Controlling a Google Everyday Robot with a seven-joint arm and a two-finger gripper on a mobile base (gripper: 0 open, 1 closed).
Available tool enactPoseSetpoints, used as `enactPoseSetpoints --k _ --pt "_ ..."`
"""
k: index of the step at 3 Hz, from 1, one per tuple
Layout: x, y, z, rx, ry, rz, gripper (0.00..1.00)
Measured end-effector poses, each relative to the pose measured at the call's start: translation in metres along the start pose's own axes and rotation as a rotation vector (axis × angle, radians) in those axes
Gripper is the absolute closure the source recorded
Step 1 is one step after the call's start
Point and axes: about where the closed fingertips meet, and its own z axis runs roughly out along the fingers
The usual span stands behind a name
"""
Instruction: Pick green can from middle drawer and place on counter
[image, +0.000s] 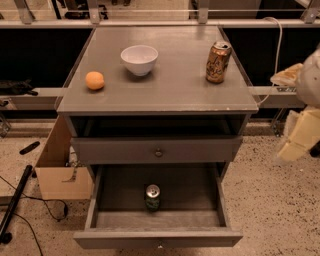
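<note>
The green can (152, 197) stands upright on the dark floor of the pulled-out middle drawer (100, 220), near the middle of its front part, silver lid up. The counter (170, 80) is the flat grey top of the cabinet above it. My gripper (299, 135) shows as pale cream parts of the arm at the far right edge, level with the cabinet's upper part, well to the right of the can and above it, holding nothing that I can see.
On the counter are an orange (94, 80) at the left, a white bowl (139, 59) at the back middle and a gold-orange can (218, 61) at the right. A shut drawer front with a knob (158, 151) sits above the open drawer. A cardboard box (57, 172) and cables lie on the floor at the left.
</note>
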Motion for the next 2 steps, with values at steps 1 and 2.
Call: enactPoseSetpoints --k 1,2 --pt "-0.004 0.009 0.045 -0.014 -0.188 0.048 0.0" --pt "-0.022 0.018 0.095 -0.057 -0.334 0.082 0.0"
